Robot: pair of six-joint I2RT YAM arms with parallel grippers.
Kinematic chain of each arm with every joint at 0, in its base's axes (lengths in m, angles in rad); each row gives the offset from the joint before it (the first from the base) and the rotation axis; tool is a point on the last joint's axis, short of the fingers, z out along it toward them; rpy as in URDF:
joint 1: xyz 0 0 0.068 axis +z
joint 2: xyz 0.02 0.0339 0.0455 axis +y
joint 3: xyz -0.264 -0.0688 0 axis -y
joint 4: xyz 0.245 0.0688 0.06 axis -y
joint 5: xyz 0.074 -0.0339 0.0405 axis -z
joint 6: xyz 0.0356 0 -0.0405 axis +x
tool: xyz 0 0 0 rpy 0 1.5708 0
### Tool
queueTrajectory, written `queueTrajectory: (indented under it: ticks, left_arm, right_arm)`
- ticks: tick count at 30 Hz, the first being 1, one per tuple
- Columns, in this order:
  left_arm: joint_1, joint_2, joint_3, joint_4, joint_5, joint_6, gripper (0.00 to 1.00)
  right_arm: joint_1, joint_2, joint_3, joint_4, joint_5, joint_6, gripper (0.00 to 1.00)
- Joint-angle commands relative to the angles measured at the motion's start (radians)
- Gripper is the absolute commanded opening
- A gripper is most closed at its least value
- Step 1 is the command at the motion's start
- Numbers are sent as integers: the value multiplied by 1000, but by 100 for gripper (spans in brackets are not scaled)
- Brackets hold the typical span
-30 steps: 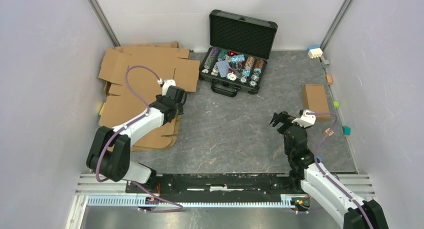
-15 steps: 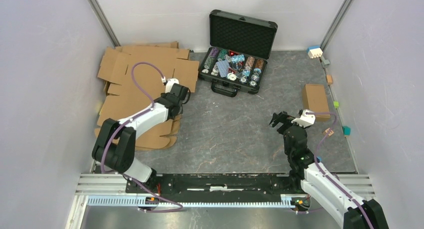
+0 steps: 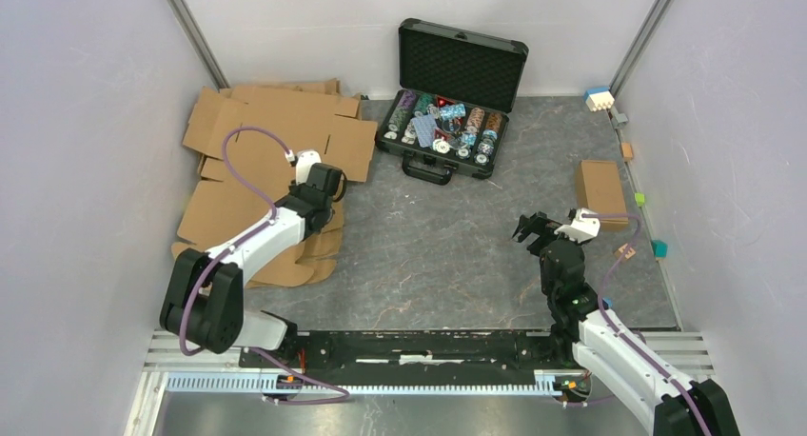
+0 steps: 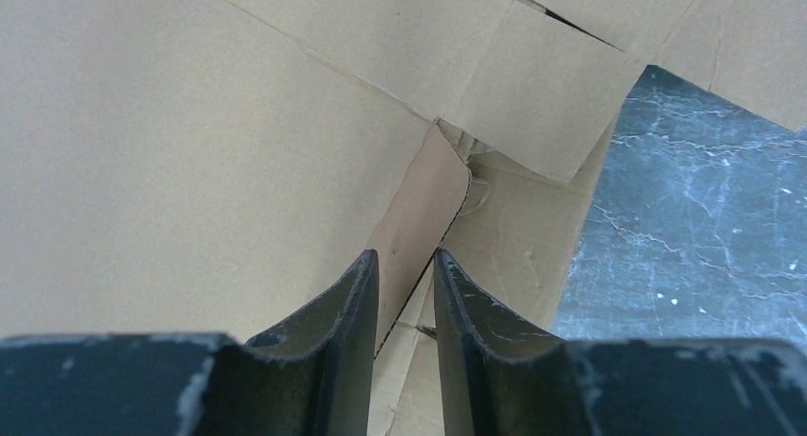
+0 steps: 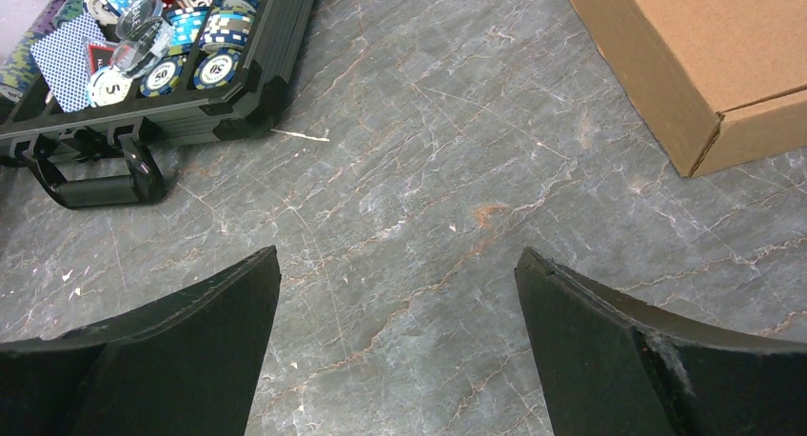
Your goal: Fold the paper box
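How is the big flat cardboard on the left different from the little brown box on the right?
The paper box lies flat and unfolded, flaps spread out; the small box is already folded shut. The paper box is much bigger than the small box. One paper box flap stands between the left hand's fingers; nothing touches the small box. Both are plain brown cardboard.

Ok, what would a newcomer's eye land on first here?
The open black case of colourful poker chips at the table's far middle. Then the paper box, flat at far left, where the left gripper straddles a raised flap; the right gripper gapes empty at near right.
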Motion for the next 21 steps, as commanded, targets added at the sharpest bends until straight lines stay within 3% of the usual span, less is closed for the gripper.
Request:
queueTrajectory:
  ticks: [1, 7, 11, 17, 21]
  left_arm:
    - [21, 36, 21, 24, 3, -53, 34]
    - [31, 25, 7, 36, 17, -57, 21]
    - [32, 10, 6, 39, 34, -42, 2]
    - [8, -117, -68, 148, 156, 32, 2]
    - [-39, -259, -160, 313, 334, 83, 4]
  right_arm:
    - [5, -8, 30, 35, -7, -6, 98]
    - [5, -10, 30, 35, -7, -6, 98]
    - [4, -10, 30, 35, -10, -6, 98]
    - [6, 2, 29, 51, -37, -13, 98]
    - [5, 33, 21, 168, -251, -117, 98]
